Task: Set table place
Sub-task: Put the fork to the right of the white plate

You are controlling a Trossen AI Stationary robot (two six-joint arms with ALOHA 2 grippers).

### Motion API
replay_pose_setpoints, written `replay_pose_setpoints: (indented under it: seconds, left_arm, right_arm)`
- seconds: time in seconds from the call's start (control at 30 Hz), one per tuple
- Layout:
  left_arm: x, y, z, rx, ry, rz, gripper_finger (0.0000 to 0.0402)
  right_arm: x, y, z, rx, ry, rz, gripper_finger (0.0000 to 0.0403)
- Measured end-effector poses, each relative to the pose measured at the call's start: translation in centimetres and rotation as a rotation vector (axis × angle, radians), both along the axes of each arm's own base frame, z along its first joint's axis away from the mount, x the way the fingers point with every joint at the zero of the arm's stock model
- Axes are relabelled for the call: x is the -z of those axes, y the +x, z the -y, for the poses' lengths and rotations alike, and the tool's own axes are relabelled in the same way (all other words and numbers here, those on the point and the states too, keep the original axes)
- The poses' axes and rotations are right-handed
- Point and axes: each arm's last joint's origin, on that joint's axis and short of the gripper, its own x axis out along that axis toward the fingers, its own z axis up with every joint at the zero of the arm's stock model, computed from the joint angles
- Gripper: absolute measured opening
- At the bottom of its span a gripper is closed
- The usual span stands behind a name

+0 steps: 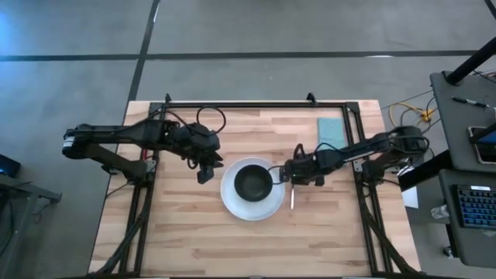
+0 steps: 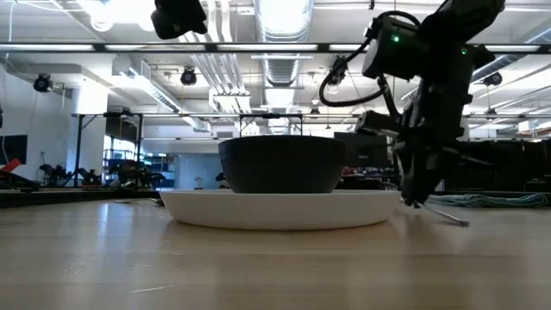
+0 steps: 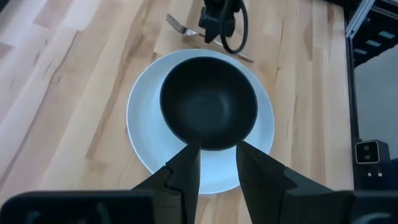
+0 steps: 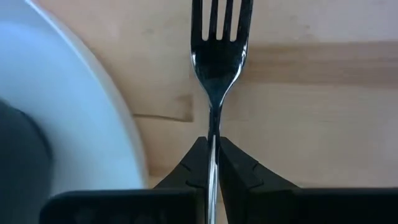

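The large light wooden butcher-block table (image 1: pixel 186 232) with its thin black frame is seen from above, and a round white plate (image 1: pixel 232 203) is set near its middle. A smaller round black bowl (image 1: pixel 253 183) is seated on that plate, inside the rim. Off by the far right corner, well apart from the plate, a folded teal cloth napkin (image 1: pixel 331 129) is laid flat. A thin silver fork (image 4: pixel 214 56) is pinched by its handle in the right tool (image 4: pixel 213 163), fingers clenched on it, just beside the plate's right edge, its handle end angled down onto the wood. The left tool (image 3: pixel 217 163) is held up off to the plate's left, fingers parted and released, nothing gripped between them.
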Motion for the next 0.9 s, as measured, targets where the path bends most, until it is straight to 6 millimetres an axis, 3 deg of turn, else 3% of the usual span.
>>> replay_pose_setpoints:
  seconds: [0.4,0.77,0.9]
  left_arm:
    - [0.5,-0.6,0.0,-0.017,-0.022,0.028,0.0089]
    - [0.5,-0.4,0.0,-0.029,-0.045,0.067,0.0089]
    - [0.6,-0.4,0.0,-0.030,-0.045,0.065,0.0089]
  right_arm:
    - [0.6,0.2,0.0,-0.030,-0.018,-0.021,0.0017]
    - [0.4,0.3,0.0,-0.057,-0.042,0.001,0.0107]
    - [-0.6,0.3,0.0,-0.084,-0.069,0.037,0.0126]
